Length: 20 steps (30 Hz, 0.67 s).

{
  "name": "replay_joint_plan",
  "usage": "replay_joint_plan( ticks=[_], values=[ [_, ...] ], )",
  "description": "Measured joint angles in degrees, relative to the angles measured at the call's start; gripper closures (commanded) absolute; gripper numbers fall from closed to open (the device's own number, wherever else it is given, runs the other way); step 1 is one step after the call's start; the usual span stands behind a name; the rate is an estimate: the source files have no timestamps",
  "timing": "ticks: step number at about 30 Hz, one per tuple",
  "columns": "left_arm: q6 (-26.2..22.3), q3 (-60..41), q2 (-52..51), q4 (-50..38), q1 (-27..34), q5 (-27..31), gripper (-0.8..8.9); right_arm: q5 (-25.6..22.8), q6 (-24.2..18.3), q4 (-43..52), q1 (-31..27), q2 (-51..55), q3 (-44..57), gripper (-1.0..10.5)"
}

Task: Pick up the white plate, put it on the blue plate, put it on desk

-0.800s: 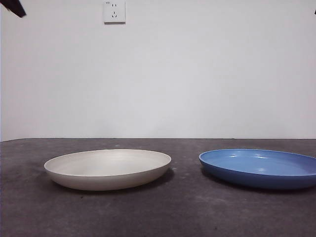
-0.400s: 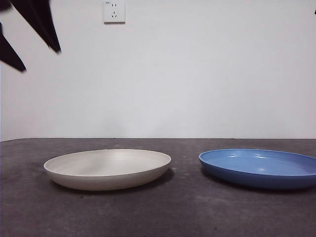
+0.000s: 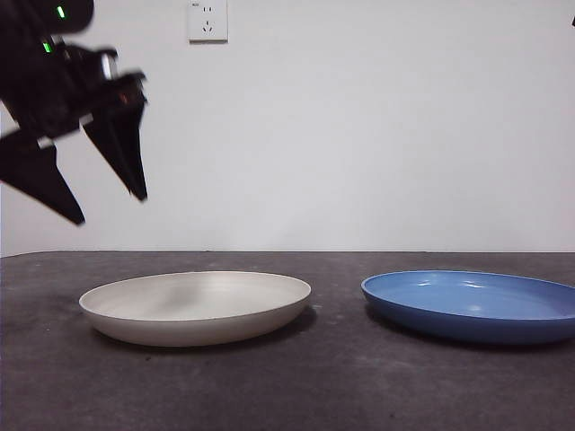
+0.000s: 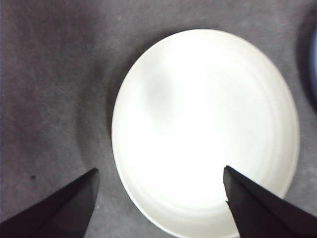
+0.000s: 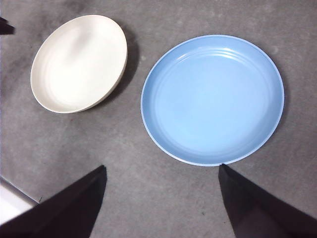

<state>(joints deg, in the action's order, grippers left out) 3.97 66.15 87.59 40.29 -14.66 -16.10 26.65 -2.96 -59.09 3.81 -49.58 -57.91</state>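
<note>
The white plate [image 3: 196, 305] lies on the left of the desk [image 3: 332, 377], and the blue plate [image 3: 472, 305] lies apart from it on the right. My left gripper [image 3: 110, 208] hangs open in the air above the white plate's left rim, touching nothing. In the left wrist view, the white plate [image 4: 205, 129] fills the space beyond the open left gripper [image 4: 159, 170]. High above the desk, my right gripper [image 5: 162, 167] is open and empty, looking down on the blue plate [image 5: 213, 99] and the white plate [image 5: 79, 62].
A wall outlet [image 3: 207, 20] sits on the white wall behind the desk. A strip of bare desk [image 5: 133, 144] separates the two plates. A pale edge [image 5: 10, 198] shows at a corner of the right wrist view.
The left arm has come down from the top left corner towards the white plate, its jaws spread. Neither plate has moved.
</note>
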Motion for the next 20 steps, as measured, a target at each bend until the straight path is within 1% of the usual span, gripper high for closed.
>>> replay_joint_plan(
  ticks=[6,20],
  values=[
    [0.0,0.0,5.3,-3.5,0.0,1.4,4.12,0.0,0.0,0.1,0.0,0.0,0.0,5.8],
    [0.0,0.0,11.6,-6.1,0.1,2.4,4.17,0.0,0.0,0.2,0.0,0.0,0.0,5.8]
  ],
)
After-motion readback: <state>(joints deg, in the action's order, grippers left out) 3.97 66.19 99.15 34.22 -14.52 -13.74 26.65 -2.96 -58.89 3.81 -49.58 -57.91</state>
